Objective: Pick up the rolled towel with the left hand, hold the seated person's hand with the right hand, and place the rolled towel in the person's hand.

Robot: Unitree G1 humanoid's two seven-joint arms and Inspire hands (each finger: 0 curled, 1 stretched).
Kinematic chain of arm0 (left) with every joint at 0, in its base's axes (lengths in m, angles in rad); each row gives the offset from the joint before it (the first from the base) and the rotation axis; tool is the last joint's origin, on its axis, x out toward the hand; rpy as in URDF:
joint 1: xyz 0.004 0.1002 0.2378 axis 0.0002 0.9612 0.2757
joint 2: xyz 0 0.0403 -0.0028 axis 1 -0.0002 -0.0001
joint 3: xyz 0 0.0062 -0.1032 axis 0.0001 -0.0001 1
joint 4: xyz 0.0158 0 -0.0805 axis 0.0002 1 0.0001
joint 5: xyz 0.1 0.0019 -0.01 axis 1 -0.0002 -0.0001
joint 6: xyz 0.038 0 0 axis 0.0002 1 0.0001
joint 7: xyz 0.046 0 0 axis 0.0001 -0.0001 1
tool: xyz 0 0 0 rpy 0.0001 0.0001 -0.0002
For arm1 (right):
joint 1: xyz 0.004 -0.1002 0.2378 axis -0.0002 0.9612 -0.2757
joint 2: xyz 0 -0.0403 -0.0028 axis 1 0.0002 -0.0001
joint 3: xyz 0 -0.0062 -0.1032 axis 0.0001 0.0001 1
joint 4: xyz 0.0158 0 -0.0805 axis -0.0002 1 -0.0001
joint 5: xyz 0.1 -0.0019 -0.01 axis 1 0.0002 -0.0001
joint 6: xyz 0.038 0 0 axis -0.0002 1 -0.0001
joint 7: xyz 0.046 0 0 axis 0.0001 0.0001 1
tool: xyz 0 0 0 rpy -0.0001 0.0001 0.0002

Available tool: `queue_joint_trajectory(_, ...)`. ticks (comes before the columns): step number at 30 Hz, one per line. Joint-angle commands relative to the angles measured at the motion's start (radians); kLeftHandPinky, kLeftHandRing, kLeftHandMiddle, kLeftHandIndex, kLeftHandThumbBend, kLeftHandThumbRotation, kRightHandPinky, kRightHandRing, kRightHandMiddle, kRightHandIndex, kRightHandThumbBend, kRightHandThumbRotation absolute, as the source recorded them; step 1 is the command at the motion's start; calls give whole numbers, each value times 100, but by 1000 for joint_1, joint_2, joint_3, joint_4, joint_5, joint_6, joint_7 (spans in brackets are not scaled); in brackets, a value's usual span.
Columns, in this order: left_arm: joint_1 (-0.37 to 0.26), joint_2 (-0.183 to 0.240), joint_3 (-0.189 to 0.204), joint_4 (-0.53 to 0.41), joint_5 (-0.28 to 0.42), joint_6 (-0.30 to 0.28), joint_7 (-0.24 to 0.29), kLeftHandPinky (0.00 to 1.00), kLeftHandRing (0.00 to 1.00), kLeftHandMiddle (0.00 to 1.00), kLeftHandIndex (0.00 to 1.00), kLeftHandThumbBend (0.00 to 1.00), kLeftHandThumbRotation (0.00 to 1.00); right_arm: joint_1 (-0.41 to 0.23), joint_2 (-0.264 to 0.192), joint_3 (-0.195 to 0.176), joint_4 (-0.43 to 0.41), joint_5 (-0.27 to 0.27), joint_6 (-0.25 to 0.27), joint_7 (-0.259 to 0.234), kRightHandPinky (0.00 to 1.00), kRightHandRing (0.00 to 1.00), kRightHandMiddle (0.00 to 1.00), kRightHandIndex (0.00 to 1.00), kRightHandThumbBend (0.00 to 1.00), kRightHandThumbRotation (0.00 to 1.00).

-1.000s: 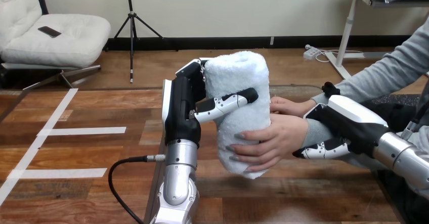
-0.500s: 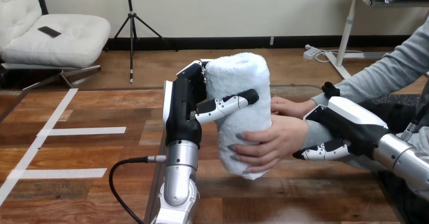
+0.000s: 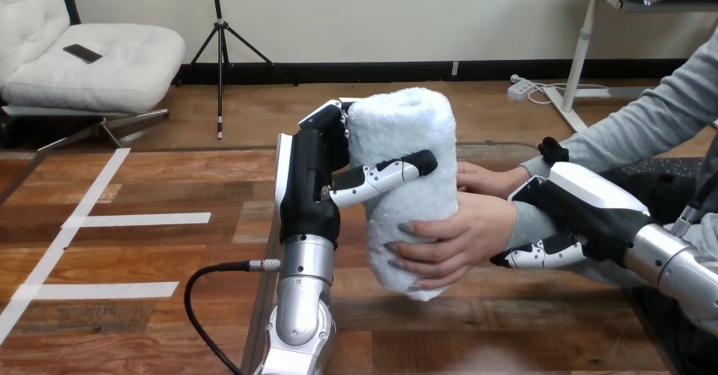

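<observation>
Your left hand [image 3: 309, 189], fingers [image 3: 385, 176] still curled round the white rolled terry towel [image 3: 406, 129], has edged it slightly into the person's hand [image 3: 457, 235], which grips its lower end, so letting go looks near.

left hand [image 3: 309, 193]: raised over the table [image 3: 152, 180], thumb across front of rolled towel [image 3: 406, 129], fingers behind it
rolled towel: upright, off the table
person's near hand [image 3: 461, 231]: fingers wrapped round towel's lower half
right hand [image 3: 584, 206]: on person's wrist [image 3: 529, 221], fingers curled under it
person's far hand [image 3: 483, 179]: just beside towel's right edge
</observation>
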Motion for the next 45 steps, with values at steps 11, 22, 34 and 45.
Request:
queue_joint_trajectory(11,-20,-70,-29,-39,-16,-26,-39,31,35,40,41,65,0,-39,26,-30,-46,28,-20,-29,16,20,26,26,52,30)
queue_joint_trajectory(22,2,-47,-52,-88,-43,69,-146,44,53,58,57,78,37,-38,27,-29,-41,25,-24,-34,16,20,25,26,53,28)
queue_joint_trajectory(34,34,-26,-68,-168,-33,182,-186,89,92,93,93,98,80,-37,25,-28,-44,23,-24,-32,16,19,25,26,53,32)
queue_joint_trajectory(45,53,-17,-75,-198,-31,197,-179,99,99,98,98,100,87,-35,24,-29,-45,26,-16,-20,16,20,26,27,52,29)
